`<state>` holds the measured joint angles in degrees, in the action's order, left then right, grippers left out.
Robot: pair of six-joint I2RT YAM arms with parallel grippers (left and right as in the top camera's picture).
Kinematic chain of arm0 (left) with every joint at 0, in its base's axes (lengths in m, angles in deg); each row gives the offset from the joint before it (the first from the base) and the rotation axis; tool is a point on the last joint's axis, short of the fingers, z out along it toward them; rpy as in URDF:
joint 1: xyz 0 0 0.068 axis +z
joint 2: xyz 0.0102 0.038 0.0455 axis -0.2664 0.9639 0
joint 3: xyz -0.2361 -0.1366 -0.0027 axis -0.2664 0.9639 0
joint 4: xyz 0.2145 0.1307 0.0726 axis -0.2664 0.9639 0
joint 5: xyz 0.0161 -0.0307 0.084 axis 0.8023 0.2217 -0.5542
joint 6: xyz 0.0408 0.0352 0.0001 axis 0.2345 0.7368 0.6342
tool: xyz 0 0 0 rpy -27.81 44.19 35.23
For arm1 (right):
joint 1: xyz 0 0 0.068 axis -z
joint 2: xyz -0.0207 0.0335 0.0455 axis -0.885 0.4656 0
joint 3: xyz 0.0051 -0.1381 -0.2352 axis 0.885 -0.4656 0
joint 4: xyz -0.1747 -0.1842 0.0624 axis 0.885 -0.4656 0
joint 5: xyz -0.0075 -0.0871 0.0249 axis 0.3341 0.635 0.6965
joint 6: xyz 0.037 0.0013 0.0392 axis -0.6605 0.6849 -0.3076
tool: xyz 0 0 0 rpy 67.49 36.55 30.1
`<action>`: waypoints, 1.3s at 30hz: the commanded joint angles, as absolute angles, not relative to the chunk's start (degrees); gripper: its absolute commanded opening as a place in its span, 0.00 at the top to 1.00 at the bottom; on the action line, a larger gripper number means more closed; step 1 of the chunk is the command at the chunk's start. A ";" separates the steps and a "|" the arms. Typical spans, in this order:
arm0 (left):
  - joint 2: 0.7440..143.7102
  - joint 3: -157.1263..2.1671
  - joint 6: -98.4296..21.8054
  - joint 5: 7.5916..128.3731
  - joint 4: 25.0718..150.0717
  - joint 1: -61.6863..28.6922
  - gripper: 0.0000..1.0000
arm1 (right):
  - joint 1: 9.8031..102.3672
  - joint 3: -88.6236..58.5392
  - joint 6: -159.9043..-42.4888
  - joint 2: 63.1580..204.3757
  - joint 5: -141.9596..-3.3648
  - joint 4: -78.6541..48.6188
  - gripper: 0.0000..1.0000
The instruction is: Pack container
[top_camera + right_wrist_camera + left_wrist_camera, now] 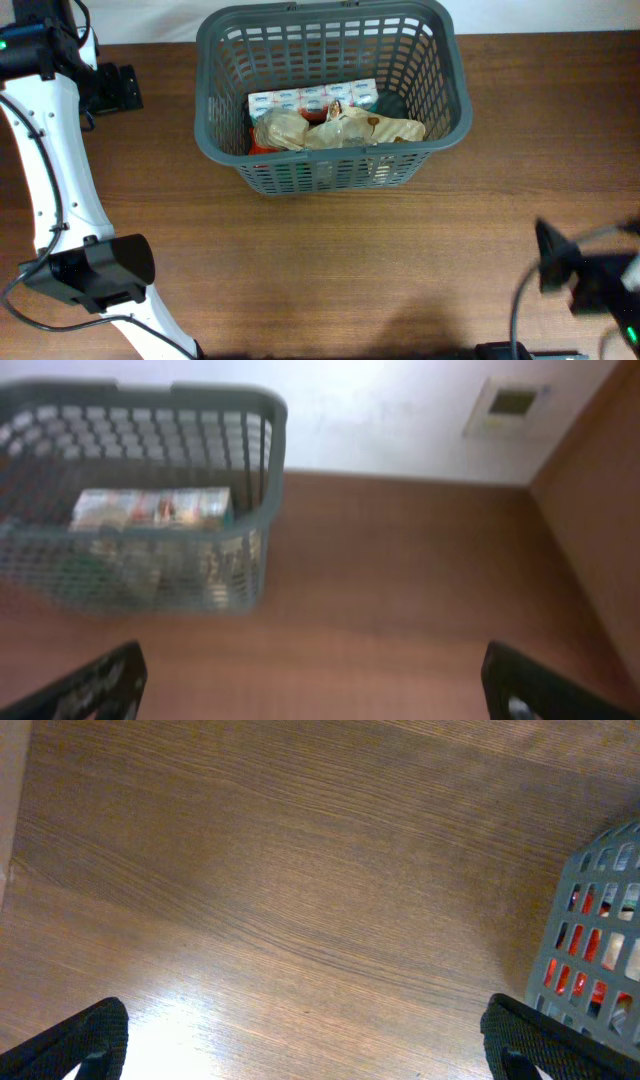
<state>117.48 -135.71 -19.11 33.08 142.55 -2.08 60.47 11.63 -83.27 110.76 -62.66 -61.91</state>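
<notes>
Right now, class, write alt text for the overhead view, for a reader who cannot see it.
A dark grey slotted basket on a wooden table holds a white-and-blue box and crumpled tan wrapping. The white left arm and dark right arm sit at the sides, apart from it.

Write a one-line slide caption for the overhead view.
Grey basket holding a box and bagged groceries on a wooden table, left arm and right arm both apart from it.

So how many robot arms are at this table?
2: the left arm along the left edge of the table, the right arm at its right edge. No others show.
</notes>
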 commanded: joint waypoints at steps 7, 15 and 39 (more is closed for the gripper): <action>117.74 -135.58 -19.90 33.49 142.49 -1.78 0.01 | 60.77 -4.65 -96.08 121.23 -69.96 -48.60 0.01; 117.74 -135.58 -19.90 33.49 142.51 -1.78 0.01 | 60.88 -4.74 -85.18 119.18 -69.61 -30.46 0.01; 117.74 -135.58 -19.90 33.49 142.51 -1.78 0.01 | 66.00 -75.53 -89.57 70.52 -73.57 6.63 0.01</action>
<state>117.50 -135.68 -19.13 33.10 142.64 -2.08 66.48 -74.09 -87.93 72.82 -72.10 6.24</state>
